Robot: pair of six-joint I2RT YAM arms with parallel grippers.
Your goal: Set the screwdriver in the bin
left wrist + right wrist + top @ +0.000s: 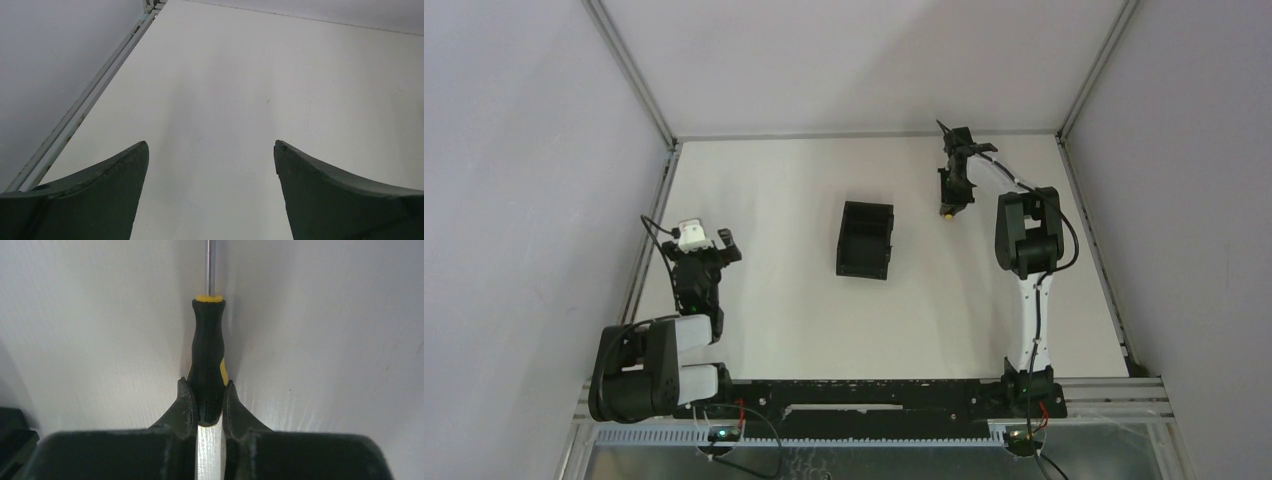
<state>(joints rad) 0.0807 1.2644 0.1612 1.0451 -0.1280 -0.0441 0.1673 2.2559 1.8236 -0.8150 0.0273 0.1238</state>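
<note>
The screwdriver point(207, 365) is in your right gripper point(206, 388). The two fingers are pinched onto the black handle, right where the yellow stripes show on its sides. From the right wrist you see the handle pointing straight away from the camera. A yellow collar sits at its far end and the thin metal shaft carries on out of the top of the picture. The white table point(794, 300) lies behind it, and you cannot tell from here whether the tool is touching the surface.

From the top camera, that gripper sits at the far right of the table, close to the back edge, with an orange-yellow speck of the tool just visible at its tip. The bin point(865, 272) stands open-topped near the middle of the table. It is to the left of the held tool and well apart from it.

Over on the left, your left gripper point(210, 146) has its fingers spread wide with only bare table between them. It is near the left rail, well away from the bin.
</note>
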